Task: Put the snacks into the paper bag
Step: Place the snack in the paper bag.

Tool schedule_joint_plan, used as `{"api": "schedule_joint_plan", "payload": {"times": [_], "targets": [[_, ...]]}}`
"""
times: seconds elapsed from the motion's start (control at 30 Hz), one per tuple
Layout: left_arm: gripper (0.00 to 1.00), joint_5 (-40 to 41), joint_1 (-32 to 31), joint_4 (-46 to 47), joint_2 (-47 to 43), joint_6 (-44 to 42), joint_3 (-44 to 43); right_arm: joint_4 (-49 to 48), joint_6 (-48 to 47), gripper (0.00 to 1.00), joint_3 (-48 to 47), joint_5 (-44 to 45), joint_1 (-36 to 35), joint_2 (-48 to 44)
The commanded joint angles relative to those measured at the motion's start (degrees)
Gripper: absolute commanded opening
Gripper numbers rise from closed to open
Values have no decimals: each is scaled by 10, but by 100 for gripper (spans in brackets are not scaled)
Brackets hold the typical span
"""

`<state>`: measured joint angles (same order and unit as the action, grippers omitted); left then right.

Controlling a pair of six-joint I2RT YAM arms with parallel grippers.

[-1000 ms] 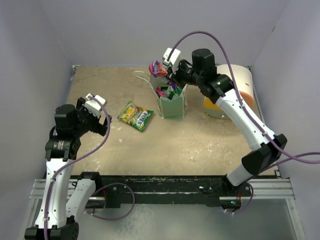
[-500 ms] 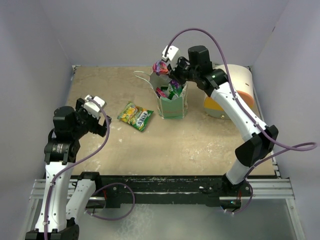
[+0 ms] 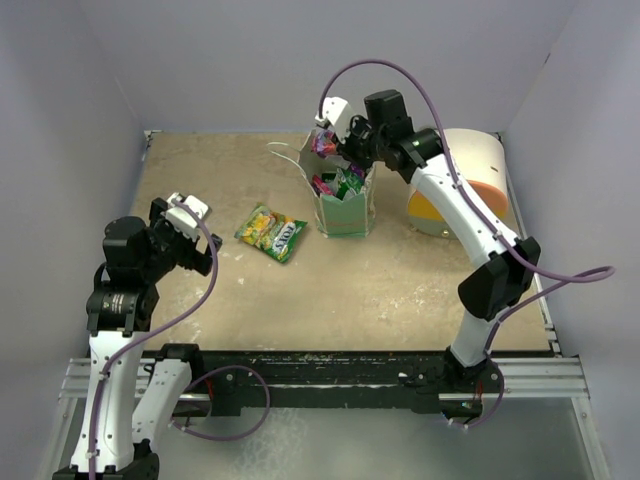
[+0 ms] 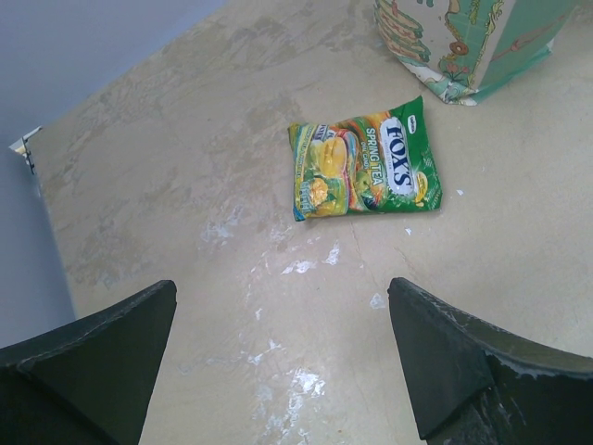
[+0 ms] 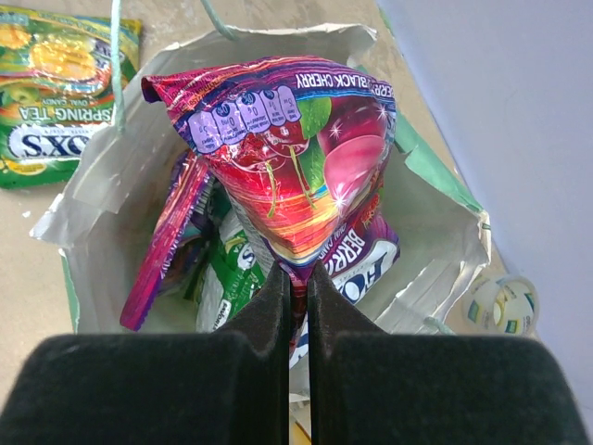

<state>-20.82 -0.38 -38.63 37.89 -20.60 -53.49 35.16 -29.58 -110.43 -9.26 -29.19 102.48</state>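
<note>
Right wrist: right jaws clamped on seemingly light, slick, floppy cherry packet [image 5: 296, 167], edge-held above bag [image 5: 102, 185]; left jaws apart.

From the right wrist, the black-cherry packet [image 5: 296, 167] hid most of the packets [image 5: 222, 278] under it inside the paper bag [image 5: 102, 176]. The green Fox's packet [image 5: 56, 83] was cropped at ten o'clock. In the left wrist view the bag was cropped at one o'clock.

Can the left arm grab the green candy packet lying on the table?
Probably yes. The left hand is open, and the green packet lies flat on the table just ahead of it, with nothing between them. The paper bag stands just beyond the packet, not in the way.
</note>
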Motion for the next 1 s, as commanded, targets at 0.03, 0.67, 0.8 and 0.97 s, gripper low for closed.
{"api": "schedule_joint_plan", "payload": {"times": [0.03,0.67,0.8,0.97], "targets": [[99,-10,4,20,-8,-7,4,3,-36,0,-41,29,2,0],[99,-16,4,20,-11,-8,8,48,-85,0,-53,78,2,29],[99,-15,4,20,-12,-8,10,51,-96,0,-62,97,2,44],[99,-15,4,21,-9,-9,11,46,-103,0,-70,120,2,60]]}}
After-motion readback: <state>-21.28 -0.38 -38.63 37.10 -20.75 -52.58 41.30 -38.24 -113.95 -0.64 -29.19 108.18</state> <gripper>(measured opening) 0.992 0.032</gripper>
